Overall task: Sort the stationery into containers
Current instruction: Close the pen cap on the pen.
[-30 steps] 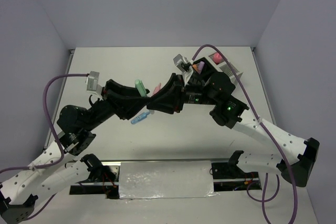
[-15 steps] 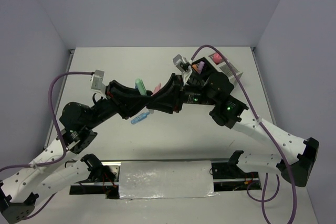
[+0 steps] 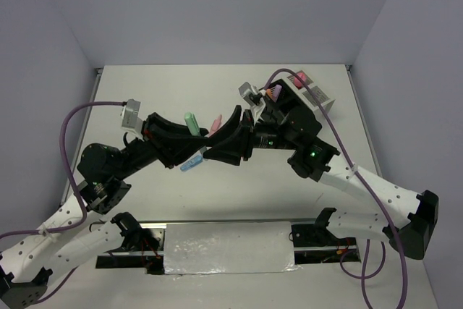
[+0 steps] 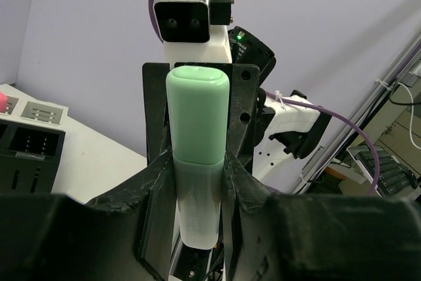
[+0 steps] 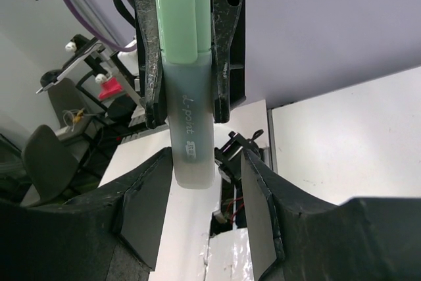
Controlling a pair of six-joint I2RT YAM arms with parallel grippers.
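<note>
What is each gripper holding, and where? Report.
Left gripper clamps the green highlighter where cap meets barrel; right gripper, open around the barrel, holds nothing.

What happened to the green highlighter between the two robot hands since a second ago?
The left gripper closed on the green highlighter. Then the right gripper opened its fingers and let go, so the highlighter passed from right to left. The blue item and the white container stayed where they were.
</note>
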